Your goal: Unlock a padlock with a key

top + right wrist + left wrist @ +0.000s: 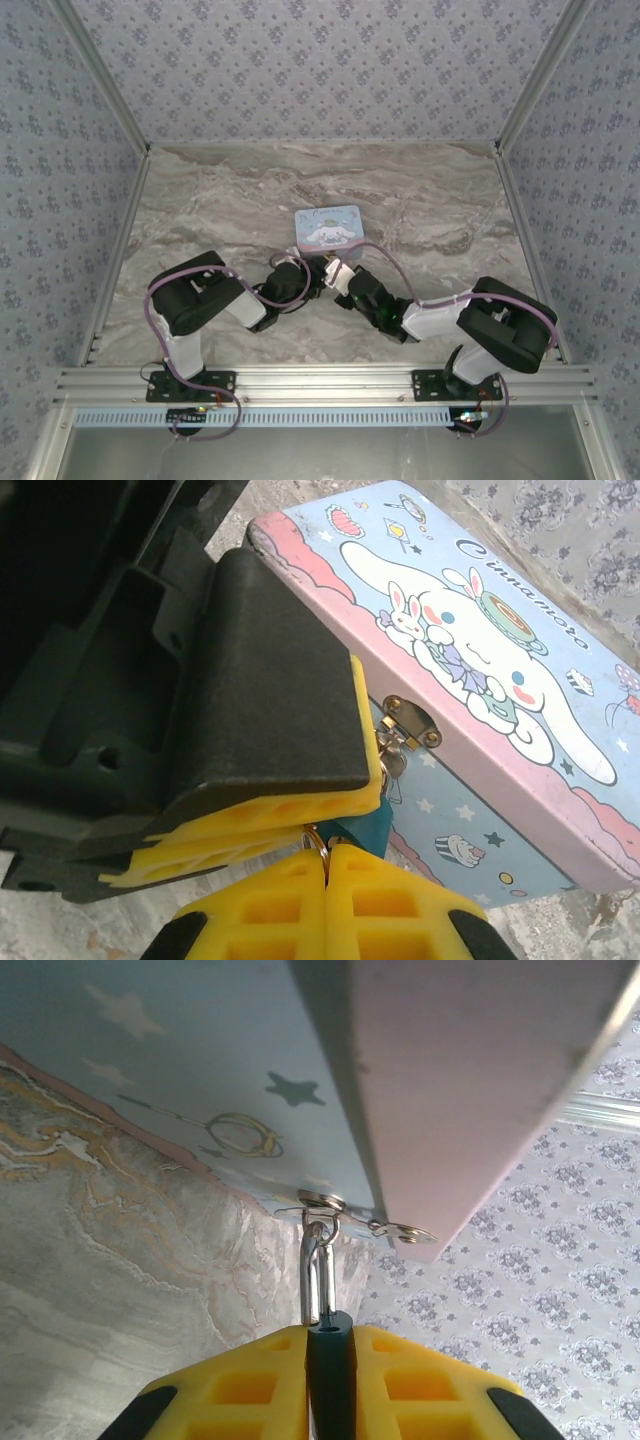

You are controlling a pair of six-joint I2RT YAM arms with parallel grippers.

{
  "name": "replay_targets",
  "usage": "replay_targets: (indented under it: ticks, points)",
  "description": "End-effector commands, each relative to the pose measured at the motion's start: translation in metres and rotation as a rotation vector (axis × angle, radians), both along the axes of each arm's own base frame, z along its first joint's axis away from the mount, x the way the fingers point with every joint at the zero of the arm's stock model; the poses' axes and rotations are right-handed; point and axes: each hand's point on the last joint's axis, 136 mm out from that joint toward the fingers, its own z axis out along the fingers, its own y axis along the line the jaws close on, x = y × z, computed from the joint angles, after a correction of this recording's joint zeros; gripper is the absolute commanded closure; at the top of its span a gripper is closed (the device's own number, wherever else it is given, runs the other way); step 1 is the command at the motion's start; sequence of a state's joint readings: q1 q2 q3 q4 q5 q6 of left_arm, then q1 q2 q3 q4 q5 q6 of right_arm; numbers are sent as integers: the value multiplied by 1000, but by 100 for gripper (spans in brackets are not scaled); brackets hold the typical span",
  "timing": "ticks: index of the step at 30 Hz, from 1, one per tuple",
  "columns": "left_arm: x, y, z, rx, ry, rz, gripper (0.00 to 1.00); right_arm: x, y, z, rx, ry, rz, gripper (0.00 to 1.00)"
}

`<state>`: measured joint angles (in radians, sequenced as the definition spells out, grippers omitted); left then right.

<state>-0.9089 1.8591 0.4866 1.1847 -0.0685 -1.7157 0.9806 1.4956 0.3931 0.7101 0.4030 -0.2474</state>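
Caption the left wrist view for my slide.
Left gripper, jaws shut on the padlock, its shackle through the hasp of the tin.

Light-blue cartoon-printed rectangular tin [329, 228] sits mid marbled stone-look surface [200, 210]. Tiny blue-teal padlock w/ silvery shackle [368, 830] hangs at tin's near-side clasp [410, 718], betw. left claw [330, 1335] pads; right claw [327, 855] just beside, to its right.

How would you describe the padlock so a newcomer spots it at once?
Find the light-blue cartoon tin at the middle of the marble table. A metal clasp sits on its pink side. The padlock hangs there: tiny, teal, silver-looped, pinched by the left end effector.
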Motion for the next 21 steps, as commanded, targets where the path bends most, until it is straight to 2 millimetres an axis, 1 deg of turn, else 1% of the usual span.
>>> replay_targets:
  ticks: [1, 6, 8, 10, 13, 16, 21]
  points:
    - [-3, -6, 8, -41, -21, -25, 85, 4, 12, 19, 120, 18, -35, 100]
    - [-2, -7, 10, -39, -29, -29, 84, 4, 10, 19, 132, 35, -45, 100]
    - [-2, -7, 11, -32, -38, -31, 78, 6, 7, 18, 135, 52, -61, 100]
    - [-3, -5, 13, -21, -44, -32, 69, 7, 5, 19, 147, 76, -69, 100]
    - [-2, 0, 15, 8, -51, -25, 61, 9, 2, 20, 171, 102, -80, 100]
    - [0, 6, 21, 34, -65, -16, 54, 9, -2, 21, 195, 128, -93, 100]
    - [2, 20, 32, 47, -89, 23, 46, 8, -5, 23, 238, 169, -105, 100]
